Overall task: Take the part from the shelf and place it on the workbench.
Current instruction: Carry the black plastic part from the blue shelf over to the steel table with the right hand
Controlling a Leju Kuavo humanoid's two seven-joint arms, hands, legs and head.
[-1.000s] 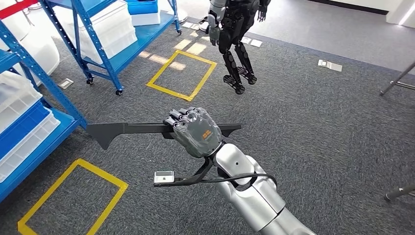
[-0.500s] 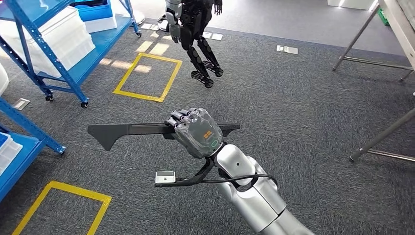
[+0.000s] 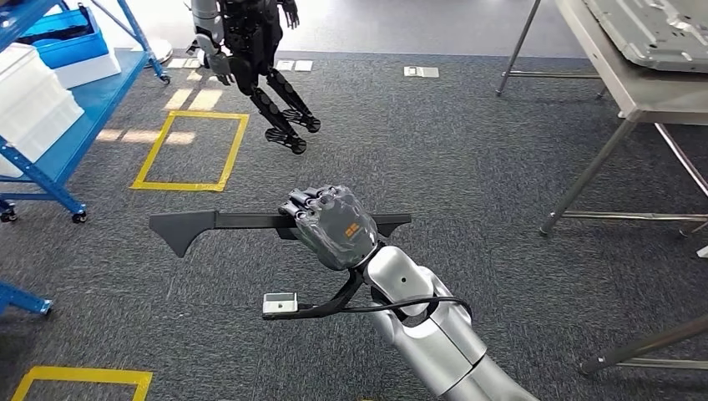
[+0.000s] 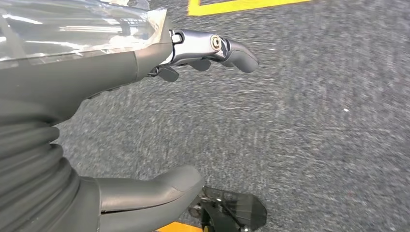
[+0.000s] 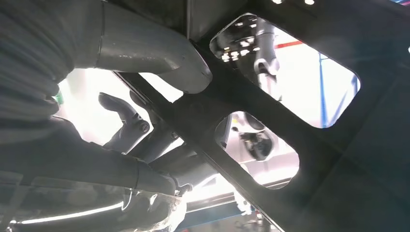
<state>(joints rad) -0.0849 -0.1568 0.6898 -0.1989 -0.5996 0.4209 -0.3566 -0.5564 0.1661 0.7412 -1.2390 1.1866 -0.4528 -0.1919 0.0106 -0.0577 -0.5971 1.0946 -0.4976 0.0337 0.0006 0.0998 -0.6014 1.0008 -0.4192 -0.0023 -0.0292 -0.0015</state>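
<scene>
On the blue shelf [image 3: 79, 109] at the far left sit two containers: a white bin [image 3: 29, 104] and a blue bin [image 3: 67, 29] resting on a white one; their contents cannot be made out.

The right robot hand [image 3: 330, 224] has its fingers wrapped over the middle of the part [image 3: 209, 223], a long dark flat bar with a pointed, widened left end, held level above the grey carpet. In the right wrist view the thumb [image 5: 150, 50] presses against the part [image 5: 270, 96], whose plate has rounded cut-outs. The left robot hand [image 4: 145, 125] hangs over the carpet with fingers spread and nothing in it.

Against the earlier pictures the whole scene has slid leftward: the camera has turned, the shelf has drawn to the edge, and the counter [image 3: 622, 79] with its grey metal panel [image 3: 655, 29] has come in at the upper right. The hand's hold on the part is unchanged.

One part, one counter and the leg of a second, one black humanoid robot [image 3: 250, 58] standing ahead, two yellow floor squares [image 3: 192, 150].
</scene>
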